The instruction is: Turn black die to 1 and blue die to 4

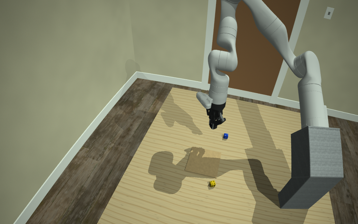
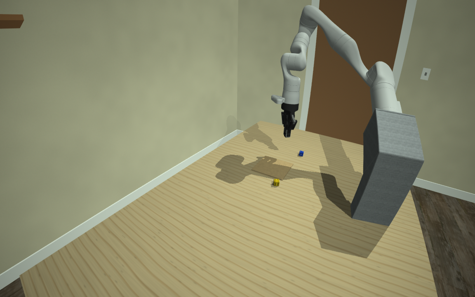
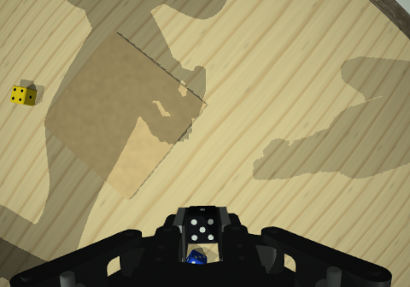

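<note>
My gripper (image 1: 213, 125) is shut on the black die (image 3: 203, 225) and holds it well above the table, beyond the mat's far side; the gripper also shows in the exterior view (image 2: 286, 133). The die's face toward the wrist camera shows five white pips. The brown mat (image 1: 203, 162) lies flat on the table, also in the exterior view (image 2: 272, 168) and the wrist view (image 3: 122, 111). The blue die (image 1: 225, 136) rests on the table off the mat, near its far right corner; it shows below the fingers in the wrist view (image 3: 196, 256). The yellow die (image 1: 212, 183) sits on the table just in front of the mat, off it.
The grey block of the arm's base (image 1: 312, 164) stands on the table at the right. A wall runs close along the table's left edge (image 2: 128, 199). A door (image 2: 353, 62) is behind the table.
</note>
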Controlling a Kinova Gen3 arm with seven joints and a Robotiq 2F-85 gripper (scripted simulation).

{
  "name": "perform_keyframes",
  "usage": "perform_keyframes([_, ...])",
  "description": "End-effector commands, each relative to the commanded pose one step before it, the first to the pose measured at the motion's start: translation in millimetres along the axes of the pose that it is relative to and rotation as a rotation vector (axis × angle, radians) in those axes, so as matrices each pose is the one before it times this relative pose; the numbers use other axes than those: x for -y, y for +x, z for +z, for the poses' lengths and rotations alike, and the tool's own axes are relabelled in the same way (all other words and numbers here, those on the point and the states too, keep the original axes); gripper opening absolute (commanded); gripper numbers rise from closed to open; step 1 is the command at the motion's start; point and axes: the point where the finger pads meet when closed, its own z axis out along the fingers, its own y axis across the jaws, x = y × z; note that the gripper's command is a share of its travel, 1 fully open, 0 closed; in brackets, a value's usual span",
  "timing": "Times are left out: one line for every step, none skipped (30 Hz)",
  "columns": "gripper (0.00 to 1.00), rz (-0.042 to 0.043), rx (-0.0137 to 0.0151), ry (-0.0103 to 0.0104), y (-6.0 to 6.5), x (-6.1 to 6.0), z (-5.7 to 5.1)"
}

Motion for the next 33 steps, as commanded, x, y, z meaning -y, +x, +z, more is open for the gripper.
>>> perform_keyframes([0.15, 0.04118, -0.00090, -0.00102, 0.58, 0.24, -0.33])
perform_keyframes([0.15, 0.02447, 0.00051, 0.00030, -0.12, 0.06, 0.24])
perform_keyframes([0.15, 0.02597, 0.00053, 0.00029, -0.12, 0.05, 0.25])
perform_keyframes([0.15, 0.02742, 0.00054, 0.00028, -0.12, 0.04, 0.26])
perform_keyframes([0.15, 0.02883, 0.00055, 0.00026, -0.12, 0.03, 0.26])
perform_keyframes([0.15, 0.03017, 0.00055, 0.00024, -0.12, 0.02, 0.27])
perform_keyframes([0.15, 0.03145, 0.00055, 0.00022, -0.11, 0.01, 0.28])
perform_keyframes([0.15, 0.03266, 0.00054, 0.00020, -0.11, -0.01, 0.28])
perform_keyframes([0.15, 0.03379, 0.00052, 0.00017, -0.10, -0.02, 0.28])
perform_keyframes([0.15, 0.03484, 0.00050, 0.00015, -0.09, -0.04, 0.28])
perform_keyframes([0.15, 0.00000, 0.00000, 0.00000, 0.00, 0.00, 0.00])
perform_keyframes([0.15, 0.00000, 0.00000, 0.00000, 0.00, 0.00, 0.00])
perform_keyframes([0.15, 0.03580, 0.00047, 0.00012, -0.08, -0.05, 0.28])
perform_keyframes([0.15, 0.03667, 0.00044, 0.00010, -0.06, -0.07, 0.28])
perform_keyframes([0.15, 0.03744, 0.00040, 0.00007, -0.04, -0.08, 0.28])
perform_keyframes([0.15, 0.03812, 0.00035, 0.00005, -0.02, -0.10, 0.28])
perform_keyframes([0.15, 0.03869, 0.00030, 0.00003, 0.00, -0.11, 0.27])
perform_keyframes([0.15, 0.03916, 0.00024, 0.00002, 0.02, -0.12, 0.26])
perform_keyframes([0.15, 0.03952, 0.00019, 0.00001, 0.05, -0.13, 0.26])
perform_keyframes([0.15, 0.03977, 0.00012, 0.00000, 0.07, -0.13, 0.25])
perform_keyframes([0.15, 0.03992, 0.00006, 0.00000, 0.10, -0.14, 0.24])
perform_keyframes([0.15, 0.03995, 0.00000, 0.00000, 0.13, -0.14, 0.23])
perform_keyframes([0.15, 0.03987, -0.00006, 0.00001, 0.15, -0.14, 0.22])
perform_keyframes([0.15, 0.03968, -0.00012, 0.00003, 0.18, -0.14, 0.21])
perform_keyframes([0.15, 0.03938, -0.00018, 0.00005, 0.21, -0.13, 0.19])
perform_keyframes([0.15, 0.03897, -0.00024, 0.00007, 0.23, -0.13, 0.18])
perform_keyframes([0.15, 0.03845, -0.00029, 0.00009, 0.25, -0.12, 0.17])
perform_keyframes([0.15, 0.00000, 0.00000, 0.00000, 0.00, 0.00, 0.00])
perform_keyframes([0.15, 0.00000, 0.00000, 0.00000, 0.00, 0.00, 0.00])
perform_keyframes([0.15, 0.03783, -0.00033, 0.00012, 0.27, -0.11, 0.16])
perform_keyframes([0.15, 0.03710, -0.00037, 0.00015, 0.29, -0.09, 0.14])
perform_keyframes([0.15, 0.03627, -0.00041, 0.00018, 0.31, -0.08, 0.13])
perform_keyframes([0.15, 0.03535, -0.00044, 0.00021, 0.32, -0.07, 0.12])
